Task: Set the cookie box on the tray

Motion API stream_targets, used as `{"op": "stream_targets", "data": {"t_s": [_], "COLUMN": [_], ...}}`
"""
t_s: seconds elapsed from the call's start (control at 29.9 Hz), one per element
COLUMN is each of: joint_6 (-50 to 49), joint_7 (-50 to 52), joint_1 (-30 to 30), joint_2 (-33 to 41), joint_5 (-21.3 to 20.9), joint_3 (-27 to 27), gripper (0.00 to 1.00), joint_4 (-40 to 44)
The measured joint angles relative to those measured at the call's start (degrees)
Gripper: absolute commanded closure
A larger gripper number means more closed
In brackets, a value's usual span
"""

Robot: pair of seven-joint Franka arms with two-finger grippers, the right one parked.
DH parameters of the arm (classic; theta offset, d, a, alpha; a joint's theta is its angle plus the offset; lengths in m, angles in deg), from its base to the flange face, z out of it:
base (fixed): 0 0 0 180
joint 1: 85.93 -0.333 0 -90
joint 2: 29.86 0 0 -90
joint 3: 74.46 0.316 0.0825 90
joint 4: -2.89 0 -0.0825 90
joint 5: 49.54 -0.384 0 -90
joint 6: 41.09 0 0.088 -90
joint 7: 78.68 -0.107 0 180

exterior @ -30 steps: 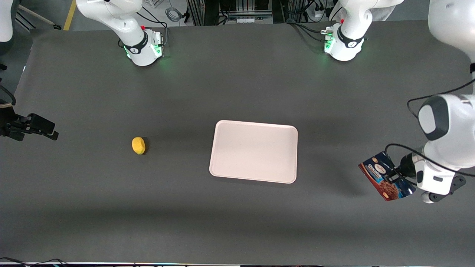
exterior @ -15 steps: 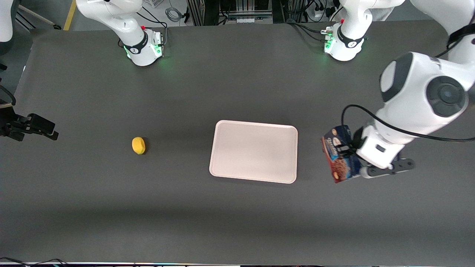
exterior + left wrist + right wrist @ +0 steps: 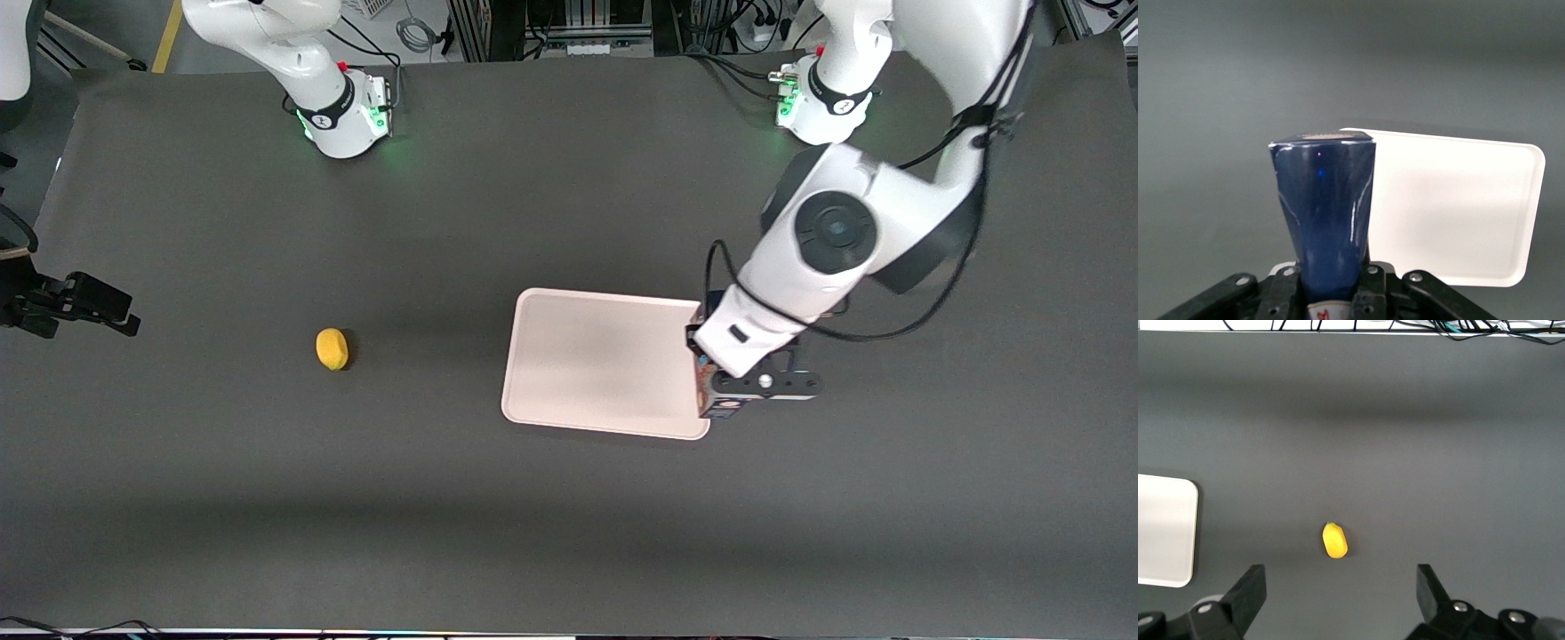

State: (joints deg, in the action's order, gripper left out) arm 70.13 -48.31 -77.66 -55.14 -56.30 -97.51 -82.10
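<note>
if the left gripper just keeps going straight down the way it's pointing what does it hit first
The gripper, shut on the cookie box, points down at the tray's edge nearest the working arm. The box would probably touch that rim or the table beside it first; depth is unclear.

Dark grey table (image 3: 222,498): tray (image 3: 596,364), yellow lump (image 3: 332,348) (well apart).

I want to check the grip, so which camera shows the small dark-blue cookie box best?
The left wrist view: the dark-blue cookie box fills it, clamped in the gripper. The front view shows only a sliver under the wrist; the right wrist view shows none.

The gripper (image 3: 714,391) holds the cookie box (image 3: 709,400) over the tray's (image 3: 597,363) working-arm edge.
</note>
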Motion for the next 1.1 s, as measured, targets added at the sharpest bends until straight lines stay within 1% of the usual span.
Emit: {"op": "stream_targets", "data": {"t_s": [0.17,0.37,0.57,0.9,1.1], "joint_6": [4.5,9.3,12.7,17.4,17.7], "joint_7": [2.3,5.1,6.5,8.1,9.7], "joint_1": [2.2,3.8,4.1,4.1,4.1], "joint_2": [-3.8,-7.8,-9.6,-9.8,-10.3], "joint_5": [-3.4,-6.2,-7.0,-7.8,-10.0], "joint_3": [-0.1,-0.1,-0.1,0.1,0.2], "gripper": [0.71,0.71,0.72,0.71,0.71], "joint_4": [-1.3,-3.0,-5.6,-9.3,-9.8]}}
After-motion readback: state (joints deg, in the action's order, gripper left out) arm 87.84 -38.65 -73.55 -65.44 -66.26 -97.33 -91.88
